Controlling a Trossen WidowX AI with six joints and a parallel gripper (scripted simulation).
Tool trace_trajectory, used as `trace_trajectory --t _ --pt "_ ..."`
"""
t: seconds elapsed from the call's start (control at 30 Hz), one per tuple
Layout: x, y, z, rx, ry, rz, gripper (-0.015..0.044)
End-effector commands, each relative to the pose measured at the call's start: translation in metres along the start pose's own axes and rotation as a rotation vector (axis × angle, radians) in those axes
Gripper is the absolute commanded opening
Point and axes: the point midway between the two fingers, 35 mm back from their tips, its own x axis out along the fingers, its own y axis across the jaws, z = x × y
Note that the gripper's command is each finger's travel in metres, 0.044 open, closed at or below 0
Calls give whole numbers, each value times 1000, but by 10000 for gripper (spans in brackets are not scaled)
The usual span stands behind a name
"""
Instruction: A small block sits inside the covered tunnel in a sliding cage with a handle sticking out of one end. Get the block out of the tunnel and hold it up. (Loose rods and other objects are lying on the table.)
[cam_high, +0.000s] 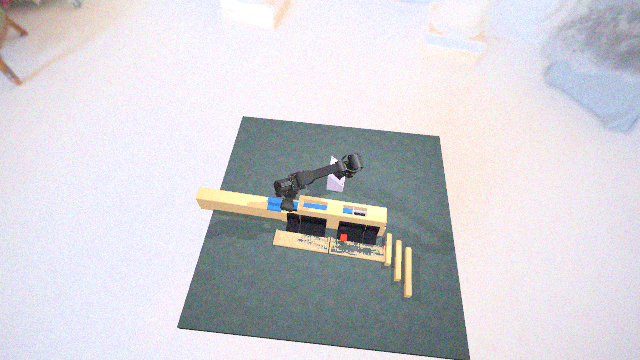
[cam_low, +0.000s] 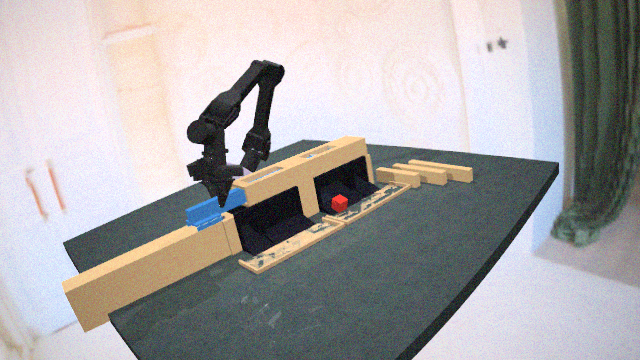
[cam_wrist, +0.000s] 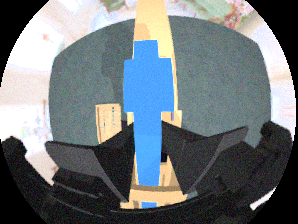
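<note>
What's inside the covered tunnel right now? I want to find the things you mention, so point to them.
Through the top slots of the tunnel (cam_high: 332, 219) (cam_low: 307, 197), blue cage parts show. The red block (cam_high: 343, 237) (cam_low: 340, 203) lies at the right-hand front opening. The stretches under the solid top are hidden.
</note>
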Motion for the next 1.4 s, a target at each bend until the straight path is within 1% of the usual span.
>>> trace_trajectory --t 0.0,0.1,0.13,0.4,0.67,0.7,0.73,0.9,1.37 --pt "0 -1 -31 18 91 -5 0" --pt "0 -1 -31 18 91 -5 0" --pt "0 0 0 0 -4 1 26" --pt "-4 1 2 2 5 -1 236" --pt "-34 7 15 16 79 -5 440" --pt "-37 7 16 17 85 -5 440" --pt "-26 5 13 19 67 -13 440" --pt "-22 4 40 17 84 -5 440" --pt "-6 2 36 17 85 -4 440"
